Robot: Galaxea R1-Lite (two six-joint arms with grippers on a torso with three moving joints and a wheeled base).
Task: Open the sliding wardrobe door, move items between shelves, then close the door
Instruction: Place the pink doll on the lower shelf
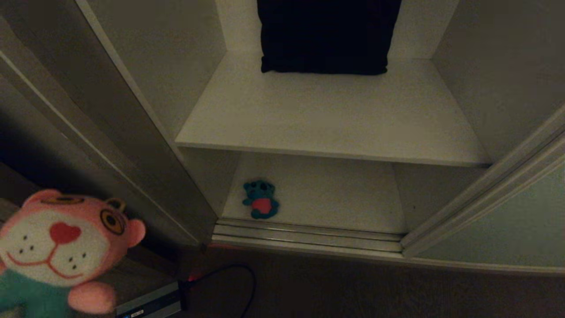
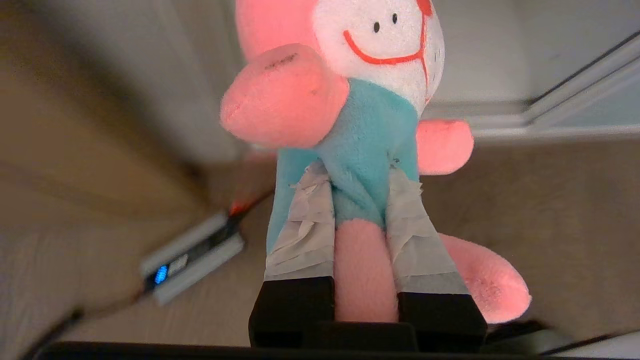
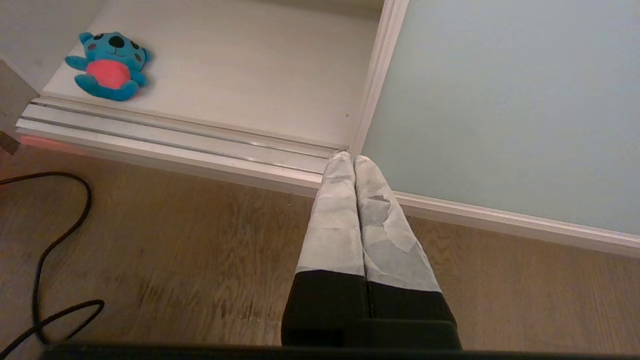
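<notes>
**Op:** Left gripper is clamped on the pink plush toy. Taped fingers pinch its teal-shirted body from both sides, one pink leg hanging between them. On head cam I see the toy low on the left, in front of the wardrobe and outside it, face toward the camera.

**Lead:** Door?

**Op:** Sliding wardrobe door is pushed to the right, pale grey-green panel with a cream frame strip. Opening is clear to the shelves.

**Lead:** Other toy?

**Op:** Teal bear, red shirt, lying on its back on the bottom shelf, near the left wall and close behind the floor track. Untouched, well apart from either gripper.

**Lead:** Upper shelf?

**Op:** Upper shelf has only the dark folded cloth at the back.

**Lead:** Right arm?

**Op:** Right gripper parked, fingers pressed together, nothing in them. It hangs over the wooden floor, tips just in front of the track by the door's edge. Black cable loops on the floor off to the side.
</notes>
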